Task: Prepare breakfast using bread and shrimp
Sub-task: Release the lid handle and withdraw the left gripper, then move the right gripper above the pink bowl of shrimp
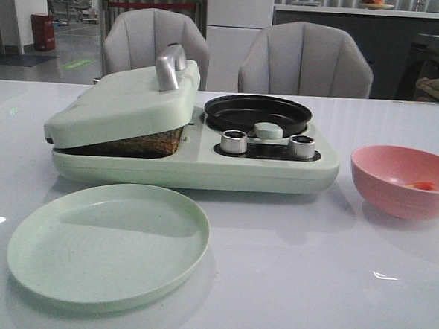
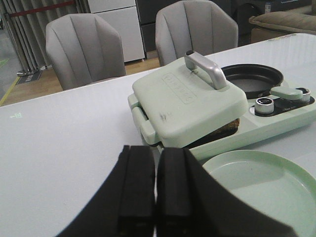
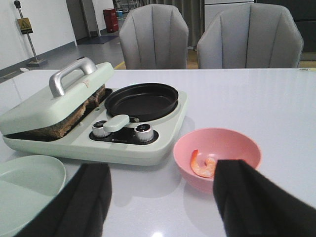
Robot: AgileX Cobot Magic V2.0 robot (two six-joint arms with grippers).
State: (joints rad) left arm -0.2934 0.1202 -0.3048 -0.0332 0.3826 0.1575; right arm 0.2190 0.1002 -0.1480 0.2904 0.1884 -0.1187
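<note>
**Bread in the press, one shrimp in the bowl**

Left gripper (image 2: 155, 197) has its fingers pressed together, holding nothing. Right gripper (image 3: 163, 197) is spread wide and empty, with the pink bowl (image 3: 217, 143) and its shrimp (image 3: 202, 165) just beyond it. The bread (image 1: 143, 140) is mostly hidden under the breakfast maker's lid (image 1: 126, 103); only the crust edge shows.

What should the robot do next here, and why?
Probably lower the open right claw into the pink bowl to pick up the shrimp. The bread already sits under the tilted sandwich press lid, while the black pan and the green plate hold nothing yet. The left claw is shut and farther from the bowl.
</note>
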